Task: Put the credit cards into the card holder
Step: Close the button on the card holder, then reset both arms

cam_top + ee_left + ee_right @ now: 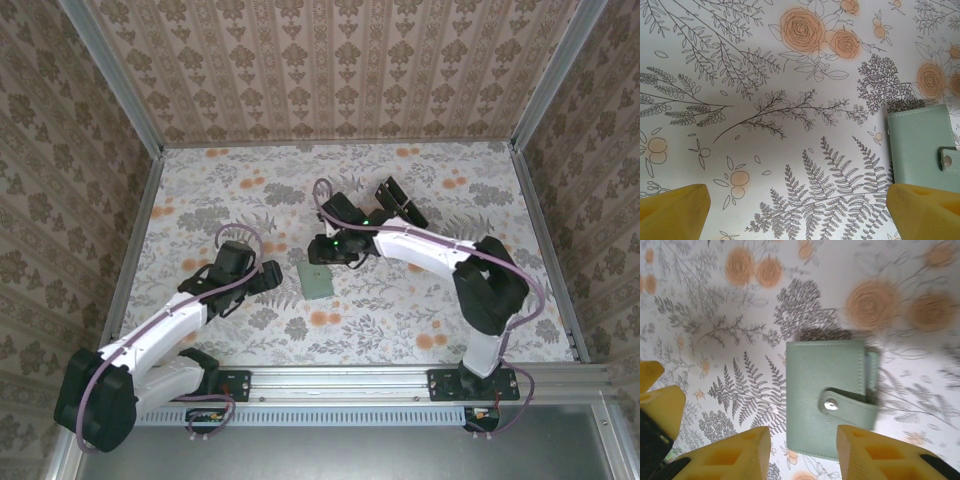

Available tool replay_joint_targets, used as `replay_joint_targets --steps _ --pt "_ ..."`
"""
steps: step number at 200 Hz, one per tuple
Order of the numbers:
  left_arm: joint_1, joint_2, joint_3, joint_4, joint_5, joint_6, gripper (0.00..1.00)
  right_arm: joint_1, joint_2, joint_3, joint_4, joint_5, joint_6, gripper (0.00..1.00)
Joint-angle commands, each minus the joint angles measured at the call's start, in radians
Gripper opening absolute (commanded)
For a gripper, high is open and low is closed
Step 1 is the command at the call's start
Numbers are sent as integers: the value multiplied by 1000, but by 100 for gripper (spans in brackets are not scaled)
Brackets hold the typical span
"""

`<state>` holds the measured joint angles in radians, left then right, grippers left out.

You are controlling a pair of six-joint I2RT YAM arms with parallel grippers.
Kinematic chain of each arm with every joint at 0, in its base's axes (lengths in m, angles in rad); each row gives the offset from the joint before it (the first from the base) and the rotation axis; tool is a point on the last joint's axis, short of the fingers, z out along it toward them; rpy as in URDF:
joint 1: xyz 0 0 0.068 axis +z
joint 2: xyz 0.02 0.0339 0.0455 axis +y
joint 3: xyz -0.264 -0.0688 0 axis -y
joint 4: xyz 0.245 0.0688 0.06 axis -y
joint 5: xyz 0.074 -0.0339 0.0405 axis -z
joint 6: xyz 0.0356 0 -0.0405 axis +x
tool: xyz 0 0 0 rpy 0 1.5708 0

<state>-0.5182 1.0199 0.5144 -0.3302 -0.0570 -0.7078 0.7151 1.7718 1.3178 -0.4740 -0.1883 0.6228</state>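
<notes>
From here the card holder lies flat near the middle of the worktop, a touch left of centre and nearer the front edge than the back. It is a small rectangle with rounded corners, dull grey-green with a fine leather-like grain and a stitched border. A strap folds over its long side and is fastened by a round metal snap. The worktop surface is smooth and matt, like printed paper, with grey ferns, thin sprigs and orange roses.

What I take for the credit cards are flat black rectangles lying close together towards the back edge, right of centre. They are too small for me to make out any marks.

My right gripper hangs directly over the holder. Its blocky yellow fingers are partly spread, with the holder's near edge showing in the gap, and I see nothing clamped between them. That arm rises from its base at the front right corner and bends sharply at the elbow. Its white forearm runs left across the worktop, with the wrist tipped downward.

My left gripper is spread wide and empty. Its two yellow fingertips sit over bare pattern, and the right-hand tip lies just beside the holder's corner. The left arm stretches low and diagonally from the front left corner towards the middle, with a lilac cable looping over its wrist.
</notes>
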Motion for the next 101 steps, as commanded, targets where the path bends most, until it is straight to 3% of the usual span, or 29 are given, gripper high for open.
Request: replay_joint_targets --steps 1,37,44,49,57,62,71,101 --pt "18 -17 71 -41 -59 81 100 -58 -119 -53 -29 73 -32 44" --pt "82 -53 181 -65 -244 226 100 -216 -330 -146 -32 167 -76 65" --pt "109 -58 184 -28 -276 275 100 -252 -368 -160 -31 179 -91 69" --pt "122 -64 183 7 -298 315 100 -281 -400 -169 -31 189 -104 78" --pt "142 -72 170 78 -345 381 100 -321 -441 -178 -36 218 -124 82" --pt "157 -75 160 129 -370 423 100 -345 -463 -180 -42 239 -136 92" --pt "191 -78 145 205 -395 486 100 -384 -499 -187 -48 285 -158 99" --pt "291 -50 104 406 -436 626 100 -505 -582 -247 -14 454 -191 100"
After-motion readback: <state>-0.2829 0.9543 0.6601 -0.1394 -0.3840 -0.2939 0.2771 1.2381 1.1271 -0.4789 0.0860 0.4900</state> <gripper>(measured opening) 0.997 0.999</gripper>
